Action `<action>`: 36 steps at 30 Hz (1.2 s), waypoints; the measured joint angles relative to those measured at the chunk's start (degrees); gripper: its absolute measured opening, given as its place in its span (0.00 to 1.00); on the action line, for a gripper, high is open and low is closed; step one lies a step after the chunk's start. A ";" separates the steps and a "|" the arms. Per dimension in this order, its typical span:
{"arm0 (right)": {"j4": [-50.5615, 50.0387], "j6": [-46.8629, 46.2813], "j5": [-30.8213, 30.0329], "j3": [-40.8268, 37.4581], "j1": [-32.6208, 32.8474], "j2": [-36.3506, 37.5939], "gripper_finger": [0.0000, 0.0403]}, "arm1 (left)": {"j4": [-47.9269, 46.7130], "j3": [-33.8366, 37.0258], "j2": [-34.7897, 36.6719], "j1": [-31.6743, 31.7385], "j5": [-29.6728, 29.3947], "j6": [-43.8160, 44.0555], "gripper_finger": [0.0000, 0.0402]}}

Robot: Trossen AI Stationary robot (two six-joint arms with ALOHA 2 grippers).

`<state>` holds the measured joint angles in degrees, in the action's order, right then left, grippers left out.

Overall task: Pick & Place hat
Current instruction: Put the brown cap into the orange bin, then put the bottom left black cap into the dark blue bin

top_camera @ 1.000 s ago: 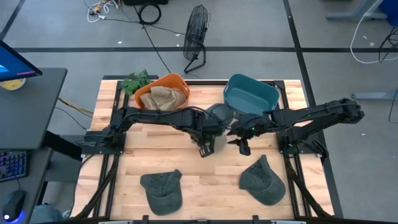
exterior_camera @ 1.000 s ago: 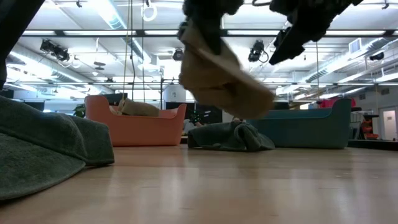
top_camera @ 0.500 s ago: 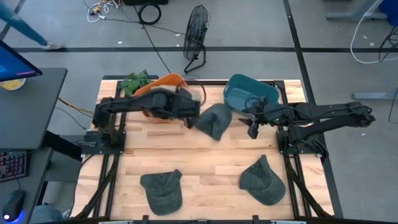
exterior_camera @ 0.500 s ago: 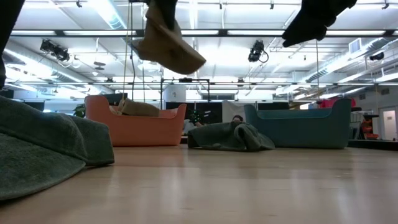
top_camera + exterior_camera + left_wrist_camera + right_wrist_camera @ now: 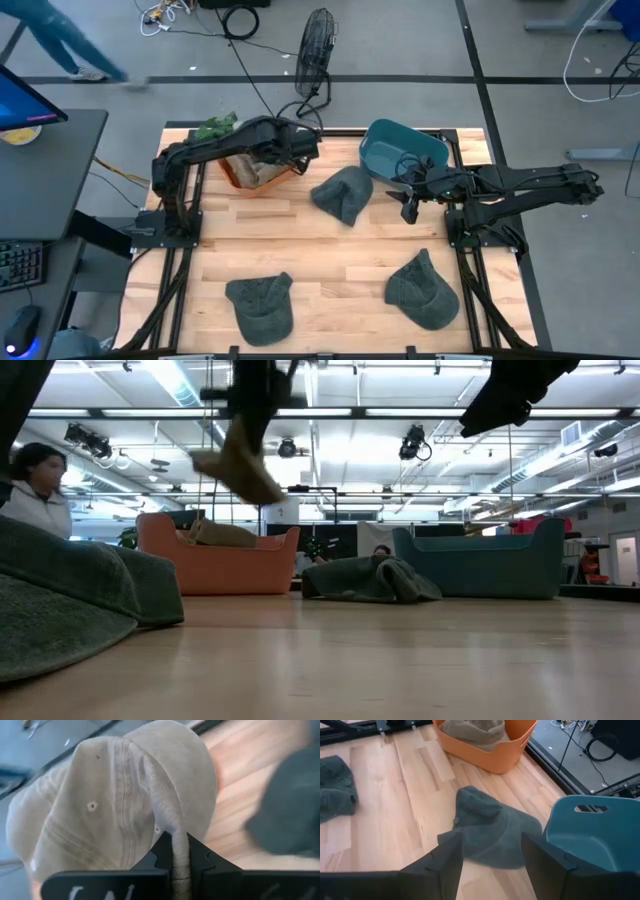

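The left pincer (image 5: 174, 851) is clenched on a tan hat (image 5: 120, 805), which dangles above the orange bin (image 5: 236, 167) at the upper left of the tabletop (image 5: 320, 260). The right pincer (image 5: 490, 855) hangs released at centre right, beside the blue bin (image 5: 403, 150). A green hat (image 5: 342, 193) lies mid-tabletop, with two more along the bottom edge.

High cam straight down, low cam table-level (facing room) — both share orange bin (image 5: 262, 160) (image 5: 218, 565).
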<state>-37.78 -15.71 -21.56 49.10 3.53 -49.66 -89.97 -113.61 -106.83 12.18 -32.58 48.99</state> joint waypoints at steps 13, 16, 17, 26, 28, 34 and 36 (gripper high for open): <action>-0.24 1.21 -0.02 0.00 0.00 -0.14 0.50 | 20.81 22.37 0.13 8.01 2.93 -0.01 0.05; -0.24 1.21 -0.04 0.00 0.00 -0.14 0.50 | 26.30 25.01 0.13 8.70 4.32 0.23 0.07; -0.24 1.21 -0.04 0.00 0.00 -0.14 0.50 | 27.17 25.63 0.13 8.89 4.60 0.73 0.07; -0.22 1.17 -0.02 -0.02 -0.01 -0.14 0.50 | 27.59 27.75 0.20 10.30 10.71 0.18 0.23; -0.20 1.19 -0.02 -0.02 0.00 -0.14 0.50 | 26.19 26.93 0.35 10.30 11.98 -0.11 0.28; -0.17 1.19 -0.02 -0.02 0.00 -0.14 0.50 | 16.01 18.37 0.87 7.61 11.39 -0.20 0.37; -0.15 1.19 -0.02 -0.02 -0.01 -0.14 0.50 | 12.97 14.78 0.87 6.22 10.98 -0.13 0.39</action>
<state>-37.93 -14.52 -21.58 49.08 3.52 -49.80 -77.00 -98.83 -105.95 18.40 -21.61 48.86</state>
